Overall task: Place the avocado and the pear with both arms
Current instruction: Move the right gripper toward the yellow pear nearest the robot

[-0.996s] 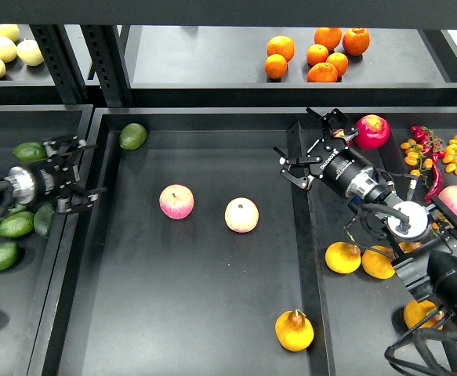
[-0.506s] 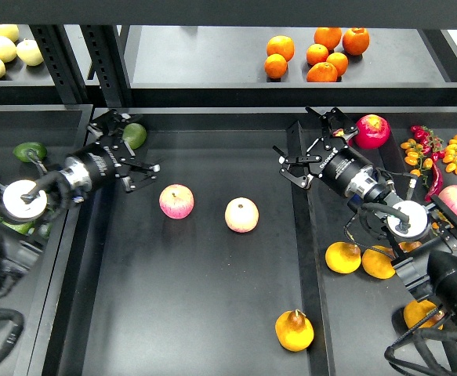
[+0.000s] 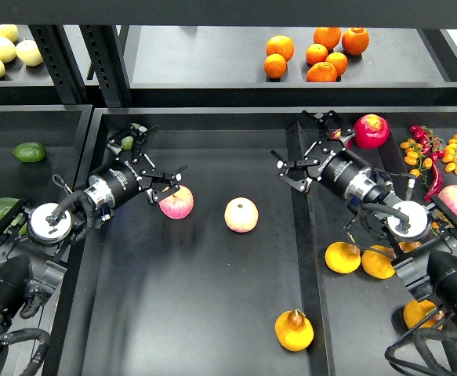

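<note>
Black metal shelving [image 3: 103,55] — dark trays [image 3: 212,313], evenly lit

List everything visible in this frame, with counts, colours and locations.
pear: 1, yellow-orange, centre tray front
apples: 2, pink-yellow, centre tray middle
avocados: 2 visible, green, left tray
oranges: 7, orange, back shelf
yellow fruits: 4, pale yellow, back-left shelf
pomegranate: 1, red, right tray rear
orange-yellow fruits: several, right tray, partly hidden
chillies and small tomatoes: red, orange, far right
left gripper: open, beside left apple
right gripper: open, empty
</note>
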You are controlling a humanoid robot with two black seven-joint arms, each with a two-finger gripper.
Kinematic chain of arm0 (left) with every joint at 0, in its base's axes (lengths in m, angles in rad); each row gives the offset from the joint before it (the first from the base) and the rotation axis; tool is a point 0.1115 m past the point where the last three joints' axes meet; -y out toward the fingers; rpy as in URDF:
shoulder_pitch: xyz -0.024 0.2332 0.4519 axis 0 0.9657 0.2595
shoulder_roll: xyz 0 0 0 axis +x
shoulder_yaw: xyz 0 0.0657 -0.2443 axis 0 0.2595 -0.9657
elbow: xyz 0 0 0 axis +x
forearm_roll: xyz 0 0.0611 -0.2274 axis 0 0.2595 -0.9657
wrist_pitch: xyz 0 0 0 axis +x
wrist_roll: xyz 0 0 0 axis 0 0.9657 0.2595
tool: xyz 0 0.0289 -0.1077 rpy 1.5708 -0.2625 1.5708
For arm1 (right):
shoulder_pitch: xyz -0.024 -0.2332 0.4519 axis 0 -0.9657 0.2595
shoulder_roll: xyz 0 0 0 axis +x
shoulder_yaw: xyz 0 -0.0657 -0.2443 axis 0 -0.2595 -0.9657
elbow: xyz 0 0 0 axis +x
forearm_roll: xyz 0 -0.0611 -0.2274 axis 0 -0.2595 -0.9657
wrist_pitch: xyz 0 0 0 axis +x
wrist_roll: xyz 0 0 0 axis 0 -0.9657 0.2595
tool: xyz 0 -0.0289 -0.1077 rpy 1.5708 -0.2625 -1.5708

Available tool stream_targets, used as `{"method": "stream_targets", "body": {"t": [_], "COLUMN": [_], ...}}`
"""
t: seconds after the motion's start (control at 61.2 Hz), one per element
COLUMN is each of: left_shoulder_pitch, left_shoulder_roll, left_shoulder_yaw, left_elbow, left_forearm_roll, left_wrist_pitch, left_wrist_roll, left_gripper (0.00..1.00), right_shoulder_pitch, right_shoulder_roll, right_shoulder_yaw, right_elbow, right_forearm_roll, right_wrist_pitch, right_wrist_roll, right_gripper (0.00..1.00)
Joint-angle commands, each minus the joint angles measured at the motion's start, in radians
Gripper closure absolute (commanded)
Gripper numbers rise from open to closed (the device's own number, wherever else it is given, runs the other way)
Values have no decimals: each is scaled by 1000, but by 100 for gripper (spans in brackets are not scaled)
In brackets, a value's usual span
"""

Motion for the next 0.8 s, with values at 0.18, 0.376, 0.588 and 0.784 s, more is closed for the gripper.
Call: {"method": "stream_targets", "body": {"t": [0.18, 0.376, 0.588, 0.784], "left_shoulder_pitch": [2, 2, 9, 12], "left_shoulder_roll": [0, 0, 0, 0], "left_shoulder_yaw": [0, 0, 0, 5], "left_elbow": [15, 12, 15, 15], "left_forearm_roll": [-141, -143, -143, -141], "left_wrist_pitch": [0, 0, 0, 0], "left_wrist_roll": [-6, -6, -5, -1], "left_gripper": [1, 1, 1, 1], "right_shoulder_pitch": [11, 11, 21, 32], "right_shoulder_roll": [0, 0, -66, -100], "right_shoulder_yaw": [-13, -111, -279, -318], "right_elbow": [58, 173, 284, 305], "right_forearm_roll": [-46, -37, -33, -34], "right_wrist_pitch": [0, 0, 0, 0], "right_wrist_roll": [-61, -166, -166, -166], "right_gripper": [0, 0, 0, 0]}}
